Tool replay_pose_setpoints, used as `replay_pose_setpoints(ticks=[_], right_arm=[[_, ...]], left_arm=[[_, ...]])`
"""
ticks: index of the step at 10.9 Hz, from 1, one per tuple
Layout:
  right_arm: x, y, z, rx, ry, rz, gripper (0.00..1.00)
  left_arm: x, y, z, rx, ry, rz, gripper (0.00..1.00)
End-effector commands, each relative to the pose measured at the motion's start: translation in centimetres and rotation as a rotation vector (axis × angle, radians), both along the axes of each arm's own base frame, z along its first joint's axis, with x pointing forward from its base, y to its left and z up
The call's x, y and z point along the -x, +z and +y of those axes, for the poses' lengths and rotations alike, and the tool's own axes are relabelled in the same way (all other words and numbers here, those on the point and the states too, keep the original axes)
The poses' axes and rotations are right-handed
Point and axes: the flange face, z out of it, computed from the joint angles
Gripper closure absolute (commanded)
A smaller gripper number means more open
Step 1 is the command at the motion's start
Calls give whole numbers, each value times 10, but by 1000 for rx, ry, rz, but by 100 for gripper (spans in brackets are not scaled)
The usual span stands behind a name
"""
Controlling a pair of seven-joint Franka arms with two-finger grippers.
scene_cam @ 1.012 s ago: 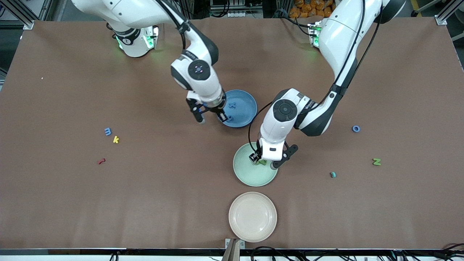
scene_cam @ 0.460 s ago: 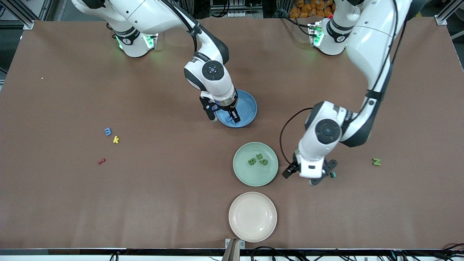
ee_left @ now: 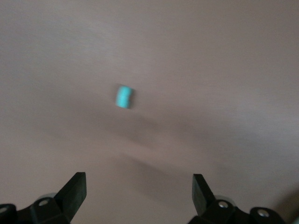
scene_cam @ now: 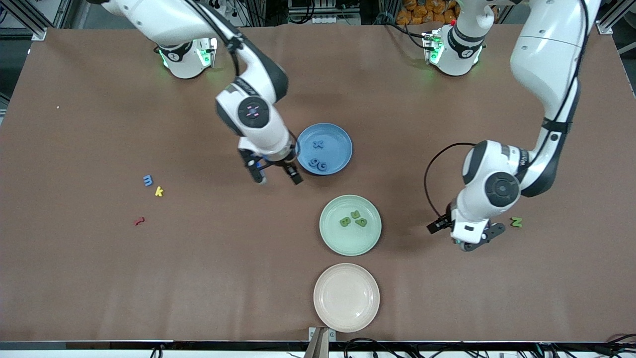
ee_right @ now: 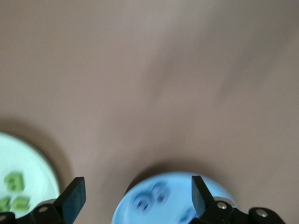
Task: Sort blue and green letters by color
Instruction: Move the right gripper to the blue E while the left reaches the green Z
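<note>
The right pincer (scene_cam: 274,177) hangs with its fingers spread wide and nothing between them, over bare brown worktop (scene_cam: 198,278) just beside the rim of the round blue plate (scene_cam: 343,134). That plate holds 3 small blue foam characters: an x (scene_cam: 318,144) and, close together, a 9 (scene_cam: 313,162) and a G (scene_cam: 322,164). Well apart from this pincer, toward the right arm's end of the worktop, a blue foam m (scene_cam: 147,180) lies on the surface with a yellow foam k (scene_cam: 159,191) just beside it and a red foam squiggle (scene_cam: 139,221) near both.

The left pincer (scene_cam: 462,236) is likewise spread wide and empty, over bare worktop. Its wrist view shows a tiny teal piece (ee_left: 124,97) lying on the surface under it. Just beside this pincer an olive-green foam N (scene_cam: 516,222) lies on the worktop. Toward the middle, the round pale green plate (scene_cam: 348,243) holds 3 olive-green foam letters bunched together (scene_cam: 353,219). Nearer to the camera than that plate, a round cream plate (scene_cam: 346,297) has nothing in it.
</note>
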Motion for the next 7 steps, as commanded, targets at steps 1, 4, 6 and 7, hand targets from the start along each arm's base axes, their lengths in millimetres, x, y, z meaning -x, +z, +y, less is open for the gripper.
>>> replay_pose_setpoints(ticks=[1, 4, 6, 7], right_arm=[[-6, 21, -114, 91, 263, 51, 0], [-27, 44, -238, 122, 356, 140, 0], [-34, 46, -311, 125, 242, 150, 0], [-39, 49, -352, 123, 172, 146, 0]], left_arm=[[15, 3, 66, -2, -167, 38, 0], [10, -3, 124, 7, -281, 47, 0], [8, -8, 178, -31, -415, 35, 0], [6, -10, 193, -37, -480, 17, 0]])
